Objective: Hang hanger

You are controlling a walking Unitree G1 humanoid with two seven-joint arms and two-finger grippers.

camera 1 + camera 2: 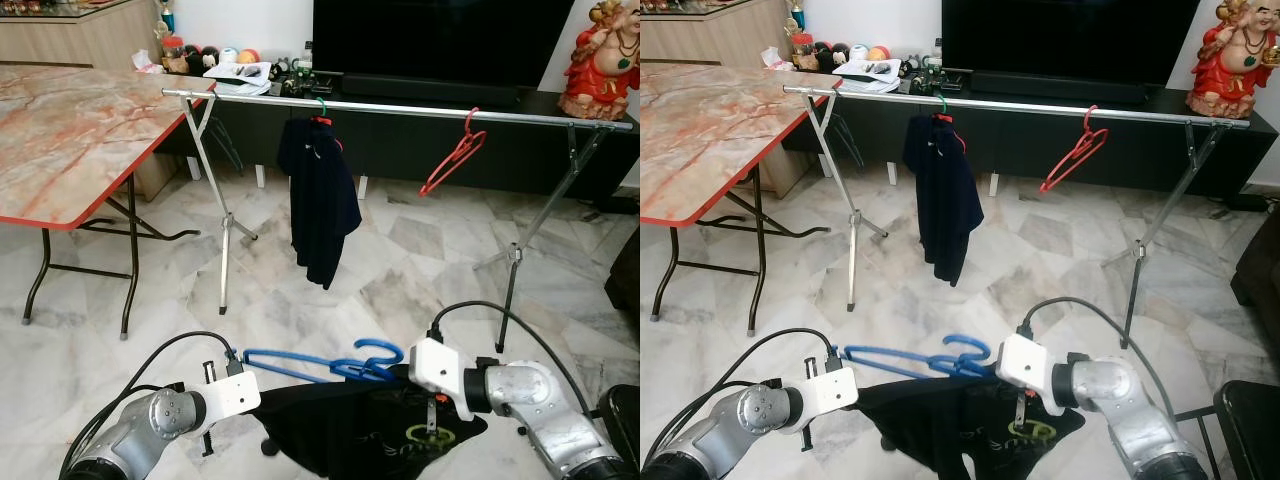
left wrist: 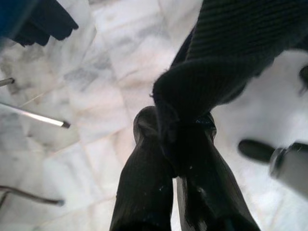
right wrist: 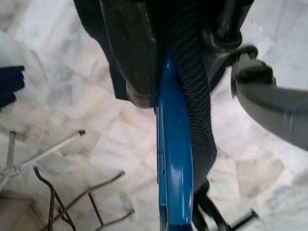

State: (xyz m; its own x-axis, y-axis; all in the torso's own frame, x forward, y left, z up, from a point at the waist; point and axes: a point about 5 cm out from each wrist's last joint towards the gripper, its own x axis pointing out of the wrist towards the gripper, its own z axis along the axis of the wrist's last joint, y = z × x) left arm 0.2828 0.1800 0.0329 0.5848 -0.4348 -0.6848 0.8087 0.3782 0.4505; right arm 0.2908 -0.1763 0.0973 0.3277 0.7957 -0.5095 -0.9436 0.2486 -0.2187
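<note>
Blue plastic marks our task piece: the blue hanger (image 1: 320, 364) lies nearly level between our two arms, low in front of us, its long axis running from left to right and its hook (image 1: 377, 352) curling up at the right end. A black garment (image 1: 350, 430) is draped over it and sags below.

Our right gripper (image 3: 161, 77) is clenched on the hanger's bar near the hook, with a fold of the dark fabric caught alongside the plastic. Our left gripper (image 2: 173, 159) is closed on a bunched piece of the same black cloth at the far end, so it steadies the garment, not the plastic itself.

The rail (image 1: 400, 108) of the drying rack stands ahead of us and well above the hanger, running across our view roughly parallel to the hanger's long axis. On it hang a dark shirt (image 1: 318, 195) and an empty red hanger (image 1: 452, 155), with open rail between them. We judge the right arm, nearest the hook, must lift it up and forward over that rail. A marble-topped table (image 1: 70, 130) stands off to our left.
</note>
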